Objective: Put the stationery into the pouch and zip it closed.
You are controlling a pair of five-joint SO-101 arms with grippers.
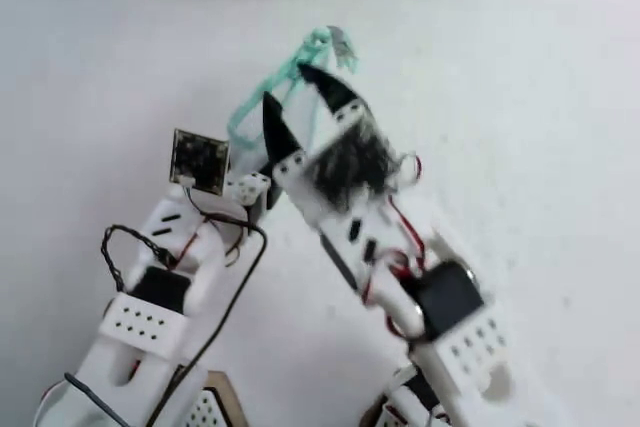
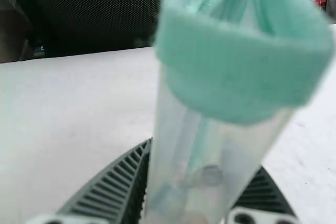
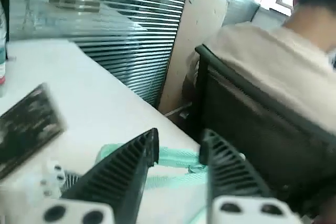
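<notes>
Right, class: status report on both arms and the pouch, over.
Left end effector shut on pouch. Right end effector open, by its teal edge. Zip state unclear.

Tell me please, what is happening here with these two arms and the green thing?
The left gripper is shut on one end of a clear pouch with a green rim, over the white table. The right gripper is open, with its fingers on either side of the pouch's green zipper edge. Some shapes show inside the pouch, too blurred to name.
</notes>
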